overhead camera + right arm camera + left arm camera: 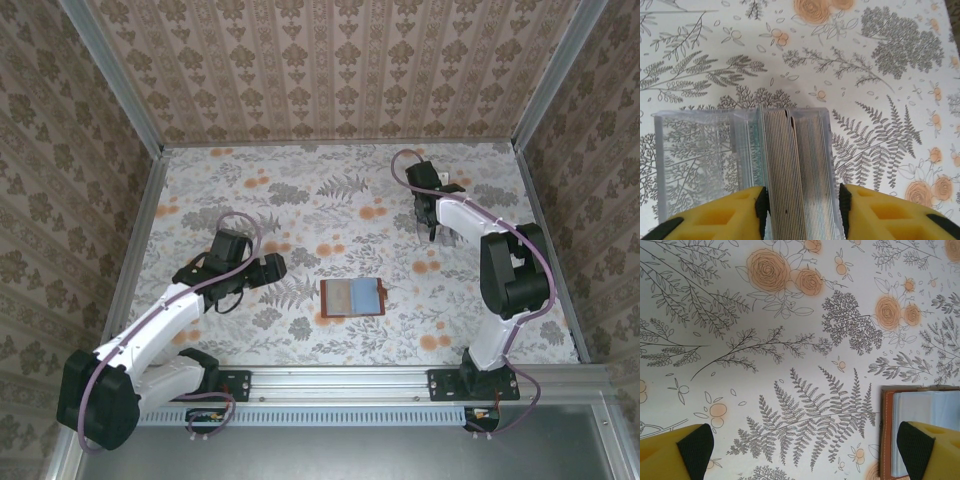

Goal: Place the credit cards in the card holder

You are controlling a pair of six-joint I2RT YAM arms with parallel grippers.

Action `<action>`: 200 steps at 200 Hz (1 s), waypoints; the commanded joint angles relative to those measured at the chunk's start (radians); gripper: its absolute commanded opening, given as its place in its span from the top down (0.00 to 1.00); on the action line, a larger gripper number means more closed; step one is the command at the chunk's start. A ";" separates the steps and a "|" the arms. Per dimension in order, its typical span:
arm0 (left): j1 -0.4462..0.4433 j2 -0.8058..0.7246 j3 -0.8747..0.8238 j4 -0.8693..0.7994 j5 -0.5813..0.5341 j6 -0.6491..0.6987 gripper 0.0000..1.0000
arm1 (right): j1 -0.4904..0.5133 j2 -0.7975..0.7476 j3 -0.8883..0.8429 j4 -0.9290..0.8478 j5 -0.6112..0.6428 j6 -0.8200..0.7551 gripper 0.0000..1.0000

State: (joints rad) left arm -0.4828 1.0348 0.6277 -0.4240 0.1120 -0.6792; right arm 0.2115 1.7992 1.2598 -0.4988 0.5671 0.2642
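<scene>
Right wrist: my right gripper (802,202) straddles the whole stack of credit cards (790,160) upright in the clear tray (695,150). I cannot tell if it is clamped, and it could lift several cards at once. Meanwhile my left gripper (805,447) gapes beside the card holder (885,430).

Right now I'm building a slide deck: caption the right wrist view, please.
Right tool straddling credit cards stacked on edge in a clear tray.

We saw a table (350,200) under a white covering printed with grey ferns and orange flowers. Tan damask-papered walls (330,60) closed its far, left and right edges. Aluminium posts (112,75) stood at the far corners; a metal rail (340,380) ran along the near edge. Light was soft, even.
</scene>
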 commanded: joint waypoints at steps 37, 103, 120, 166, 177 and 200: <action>0.006 0.002 -0.031 0.038 0.032 -0.007 0.02 | 0.009 -0.019 0.028 -0.064 0.070 -0.005 0.68; 0.006 -0.047 -0.041 0.018 0.013 -0.015 0.03 | 0.010 -0.025 0.020 -0.076 0.071 -0.012 0.67; 0.005 -0.047 -0.053 0.030 -0.001 -0.025 0.03 | 0.008 -0.005 0.023 -0.087 0.065 -0.006 0.62; 0.006 -0.026 -0.005 0.009 -0.003 0.001 0.03 | -0.015 0.028 0.024 -0.129 0.060 0.000 0.56; 0.007 -0.017 0.013 0.007 0.000 0.009 0.03 | -0.023 0.030 0.021 -0.129 0.035 -0.001 0.53; 0.005 0.004 0.053 -0.022 0.013 -0.005 0.04 | -0.027 0.036 0.042 -0.153 0.028 0.007 0.49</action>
State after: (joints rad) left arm -0.4828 1.0252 0.6178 -0.4168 0.1268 -0.6865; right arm 0.1963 1.8114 1.2644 -0.5865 0.5907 0.2638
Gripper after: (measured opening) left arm 0.964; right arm 0.496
